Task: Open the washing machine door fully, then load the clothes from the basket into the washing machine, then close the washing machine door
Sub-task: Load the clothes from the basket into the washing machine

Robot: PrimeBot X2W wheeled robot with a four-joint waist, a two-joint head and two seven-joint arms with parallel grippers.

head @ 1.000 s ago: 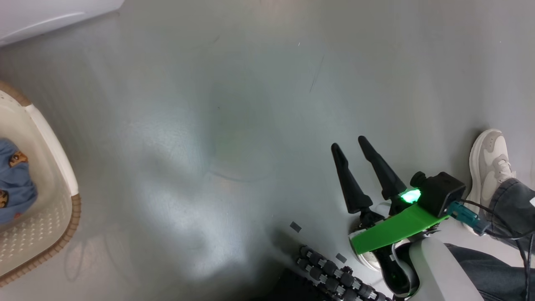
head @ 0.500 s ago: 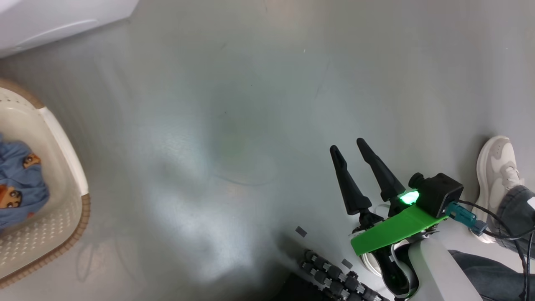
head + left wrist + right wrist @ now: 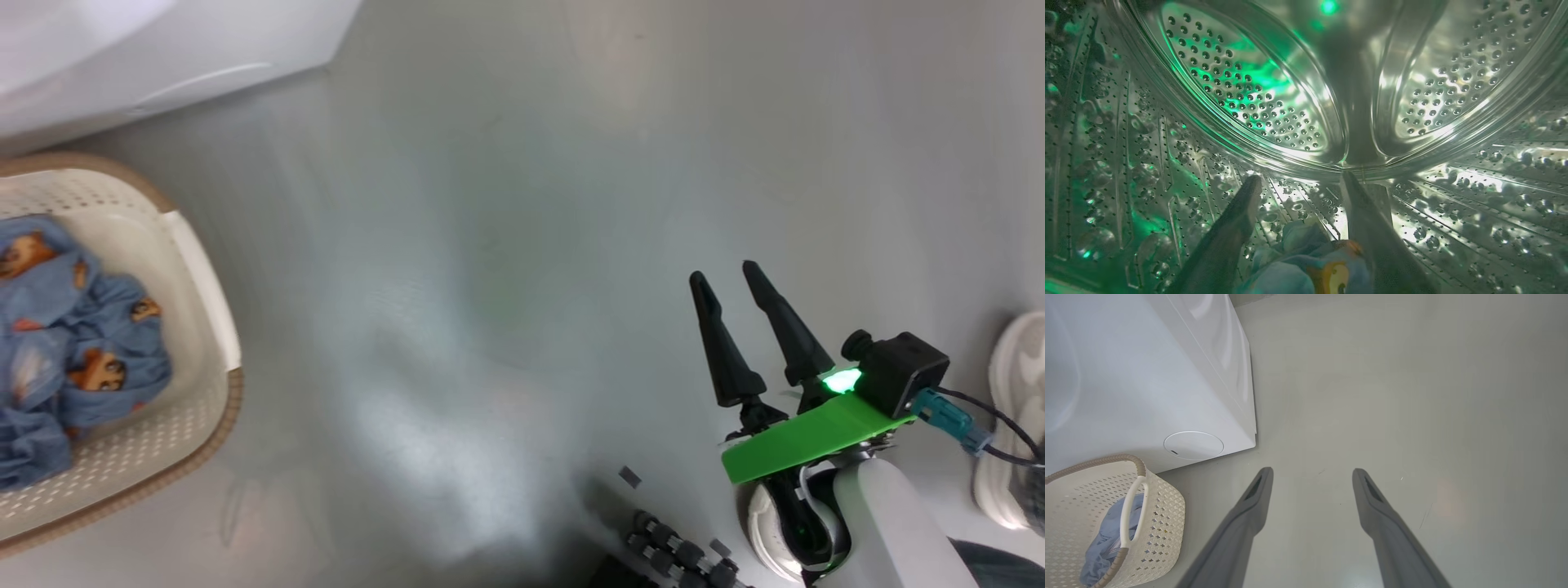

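In the left wrist view my left gripper is inside the washing machine's steel perforated drum. Its fingers stand open, and a light blue piece of the clothes with an orange print lies loose between their bases. In the head view my right gripper hangs open and empty over the floor at the lower right. The cream basket sits at the left with more blue clothes in it. The white washing machine stands behind the basket. The washing machine door is out of view.
A person's pale shoe rests on the grey floor at the head view's right edge, close to my right arm. A black ribbed cable lies at the bottom. The machine's round base cover faces the basket.
The head camera has swung, so more of the basket and the machine's base show and the shoe sits nearer the right edge. My right gripper stays open. My left gripper has opened.
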